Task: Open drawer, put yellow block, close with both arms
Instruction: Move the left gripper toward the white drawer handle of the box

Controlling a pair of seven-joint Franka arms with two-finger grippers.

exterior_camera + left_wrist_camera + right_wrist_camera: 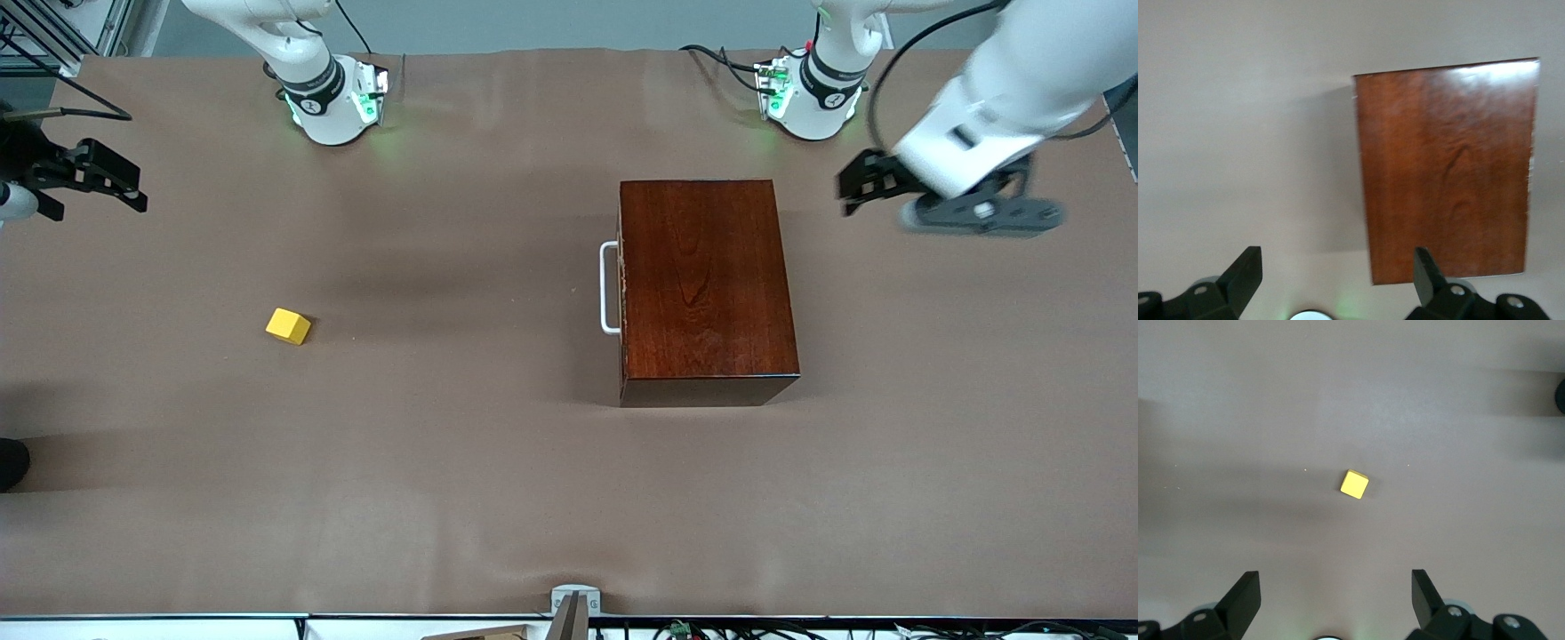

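The glossy mahogany box [707, 284], its drawer [621, 289] shut, sits toward the left arm's end of the brown counter [462, 462]; the small yellow block [288, 326] lies well apart. Both the left gripper [862, 185] and right gripper [111, 178] hang with jaws wide, empty.

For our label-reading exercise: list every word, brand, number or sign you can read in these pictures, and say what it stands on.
None can be read.
Each arm's black joint band carries a small white mark: too small to read.
The box, drawer handle and yellow block bear no text.
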